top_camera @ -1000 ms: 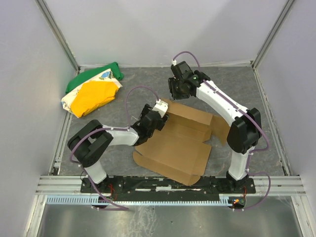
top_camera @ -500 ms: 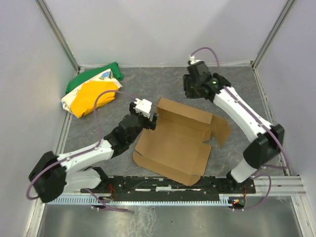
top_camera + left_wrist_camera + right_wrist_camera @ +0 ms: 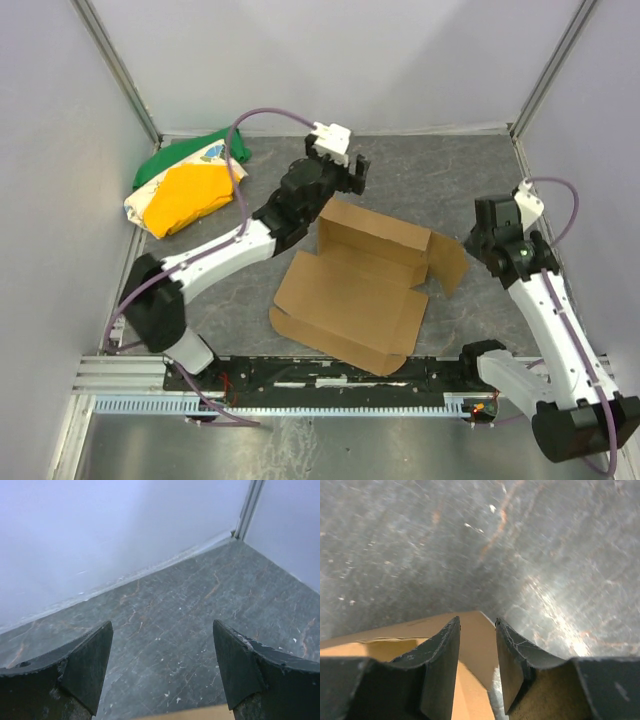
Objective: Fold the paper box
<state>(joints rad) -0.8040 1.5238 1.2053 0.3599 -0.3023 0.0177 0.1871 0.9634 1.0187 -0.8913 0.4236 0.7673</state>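
The left gripper [image 3: 161,630] stood with jaws wide apart, nothing between them, directly above the far edge of the plain brown, die-cut cardboard paper box [image 3: 350,290]. The right gripper [image 3: 477,621] stood narrowly parted, clamping nothing, over the box's side-flap corner on the grey stone-patterned table [image 3: 420,180].

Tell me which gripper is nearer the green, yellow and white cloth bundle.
Left. The left gripper hovers beyond the far edge of the paper box, right of the cloth bundle; the right gripper sits by the box's right flap, much farther off.
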